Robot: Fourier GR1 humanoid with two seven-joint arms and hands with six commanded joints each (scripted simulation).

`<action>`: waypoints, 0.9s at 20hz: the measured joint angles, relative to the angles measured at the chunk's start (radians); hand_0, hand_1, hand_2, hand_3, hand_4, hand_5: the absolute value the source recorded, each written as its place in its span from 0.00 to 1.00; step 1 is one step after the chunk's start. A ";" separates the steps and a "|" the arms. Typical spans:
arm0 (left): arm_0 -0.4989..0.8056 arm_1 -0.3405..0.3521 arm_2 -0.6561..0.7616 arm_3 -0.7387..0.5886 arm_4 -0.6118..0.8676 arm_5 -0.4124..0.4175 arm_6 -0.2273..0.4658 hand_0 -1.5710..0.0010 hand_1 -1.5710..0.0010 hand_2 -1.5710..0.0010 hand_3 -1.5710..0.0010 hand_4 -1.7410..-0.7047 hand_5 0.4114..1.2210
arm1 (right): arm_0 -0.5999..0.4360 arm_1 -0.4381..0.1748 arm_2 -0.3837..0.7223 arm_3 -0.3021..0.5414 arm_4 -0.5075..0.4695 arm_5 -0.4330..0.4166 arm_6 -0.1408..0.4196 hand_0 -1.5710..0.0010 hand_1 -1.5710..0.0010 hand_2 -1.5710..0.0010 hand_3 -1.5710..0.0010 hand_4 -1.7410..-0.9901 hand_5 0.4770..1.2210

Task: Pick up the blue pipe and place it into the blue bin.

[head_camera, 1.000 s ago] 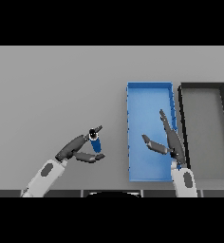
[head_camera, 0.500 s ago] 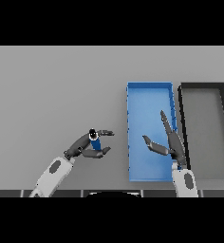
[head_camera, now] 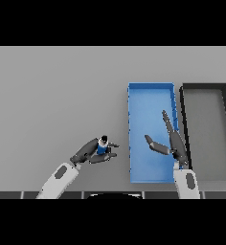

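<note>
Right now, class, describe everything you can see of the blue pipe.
The blue pipe is a short blue piece with a dark end pointing up and away from the robot. It sits in the left hand, whose fingers curl round it, above the grey table, left of the blue bin and not yet inside.

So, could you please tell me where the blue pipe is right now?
In the head view the blue pipe sits in the left hand, above the grey table, just left of the blue bin.
</note>
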 measured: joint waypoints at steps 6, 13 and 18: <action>-0.012 -0.037 0.015 -0.068 -0.012 0.016 -0.063 0.03 0.02 0.02 0.02 0.25 0.98 | 0.005 0.002 0.004 -0.001 0.008 -0.003 -0.002 1.00 1.00 1.00 1.00 0.79 0.10; -0.071 -0.065 0.031 -0.168 -0.021 0.000 0.025 0.01 0.00 0.00 0.00 0.26 1.00 | 0.009 -0.006 0.008 -0.006 0.035 -0.015 -0.001 1.00 1.00 1.00 1.00 0.82 0.12; -0.076 -0.087 0.031 -0.179 -0.022 -0.039 0.076 0.00 0.00 0.00 0.00 0.26 1.00 | 0.019 -0.010 0.008 -0.015 0.033 -0.012 -0.015 1.00 1.00 1.00 1.00 0.82 0.14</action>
